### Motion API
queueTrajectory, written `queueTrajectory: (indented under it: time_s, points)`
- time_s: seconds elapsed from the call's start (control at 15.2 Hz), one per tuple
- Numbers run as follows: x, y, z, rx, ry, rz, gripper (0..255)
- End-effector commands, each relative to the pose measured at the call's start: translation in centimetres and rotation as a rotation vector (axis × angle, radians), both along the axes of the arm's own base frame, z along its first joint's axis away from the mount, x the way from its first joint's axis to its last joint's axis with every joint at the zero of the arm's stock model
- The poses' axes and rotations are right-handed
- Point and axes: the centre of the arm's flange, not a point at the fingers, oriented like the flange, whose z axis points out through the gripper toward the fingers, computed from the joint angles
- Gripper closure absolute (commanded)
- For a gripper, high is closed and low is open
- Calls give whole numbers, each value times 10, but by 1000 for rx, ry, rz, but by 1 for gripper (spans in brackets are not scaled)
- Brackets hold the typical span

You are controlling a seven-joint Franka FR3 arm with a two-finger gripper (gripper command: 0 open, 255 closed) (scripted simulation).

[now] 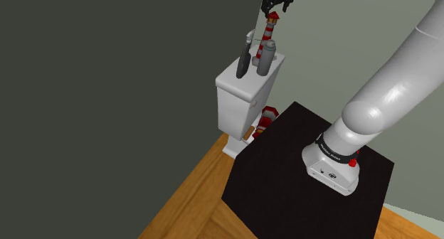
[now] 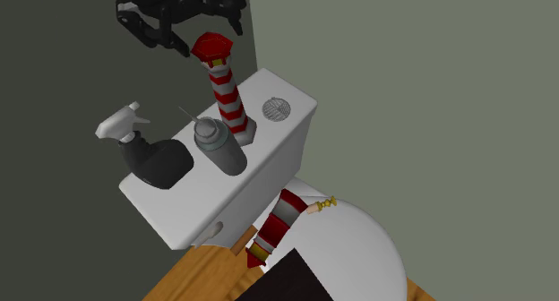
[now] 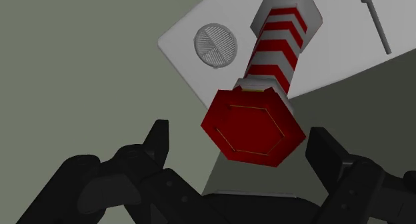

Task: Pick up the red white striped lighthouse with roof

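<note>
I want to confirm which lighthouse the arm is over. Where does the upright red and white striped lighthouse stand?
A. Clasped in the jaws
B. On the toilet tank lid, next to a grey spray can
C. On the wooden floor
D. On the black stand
B: the lighthouse stands upright on the toilet tank lid beside the grey spray can, with the gripper above it, jaws open.

White arm (image 1: pixel 388 95) outstretched, tool (image 3: pixel 240 135) spread wide

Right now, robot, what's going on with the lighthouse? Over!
Gripper open, holding nothing, just above the striped lighthouse. Lighthouse upright on toilet tank. Grey spray can close beside it.
</note>
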Motion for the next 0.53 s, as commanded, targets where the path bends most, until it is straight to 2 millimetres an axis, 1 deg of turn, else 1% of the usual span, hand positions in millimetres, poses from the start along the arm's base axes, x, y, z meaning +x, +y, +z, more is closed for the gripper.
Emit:
queueTrajectory:
  time_s: [0.0, 0.13, 0.26, 0.33, 0.46]
  points:
    - [1, 0, -11, 0, -1, 0, 0]
    - [1, 0, -24, 0, -1, 0, 0]
    - [1, 0, -24, 0, -1, 0, 0]
    - [1, 1, -24, 0, -1, 0, 255]
    - [1, 1, -24, 0, -1, 0, 255]
